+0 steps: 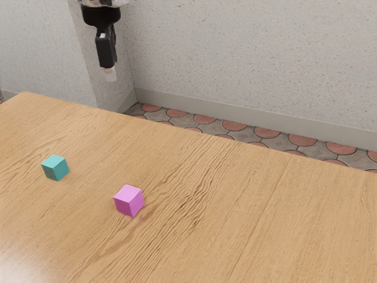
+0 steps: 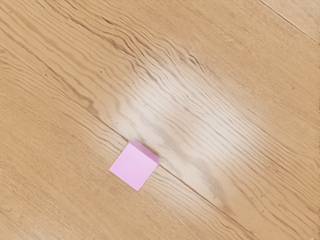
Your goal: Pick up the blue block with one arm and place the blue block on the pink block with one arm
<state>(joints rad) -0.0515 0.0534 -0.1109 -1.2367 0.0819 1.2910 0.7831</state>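
A teal-blue block point(image 1: 55, 167) sits on the wooden table point(image 1: 235, 212) toward the exterior view's left. The pink block point(image 1: 129, 200) rests a short way to its right and nearer the front edge, apart from it. My gripper point(image 1: 109, 72) hangs high above the table's far left corner, well above and behind both blocks, with nothing in it. From the hand's camera the pink block point(image 2: 134, 165) lies far below on the wood grain, seen from the top.
The table is broad, with bare wood stretching to the exterior view's right. Behind it are a speckled grey wall point(image 1: 247, 53) and a tiled floor strip point(image 1: 265, 132). A wall corner point(image 1: 88, 59) stands right behind my hand.
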